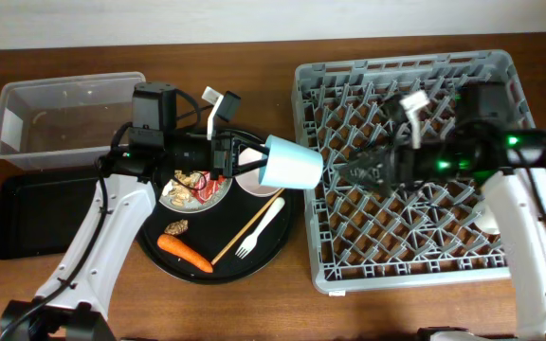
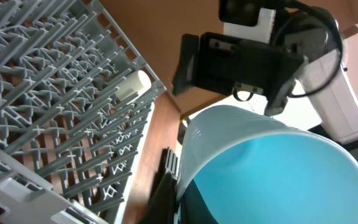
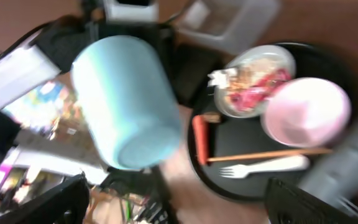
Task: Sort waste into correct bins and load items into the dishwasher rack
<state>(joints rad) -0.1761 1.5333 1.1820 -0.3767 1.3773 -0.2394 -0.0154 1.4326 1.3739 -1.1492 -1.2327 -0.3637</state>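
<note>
One light-blue cup, one white fork

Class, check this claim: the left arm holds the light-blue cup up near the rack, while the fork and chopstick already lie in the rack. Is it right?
Wrong on one point: the fork and chopstick lie on the round black tray, not in the rack, as the overhead view shows. The cup part stands.

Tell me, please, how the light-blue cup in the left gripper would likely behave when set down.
The light-blue cup, smooth-walled, may slip in the left gripper. Round and tapered, it would probably roll in a curve on its side. Its thin rim suggests it is light.
</note>
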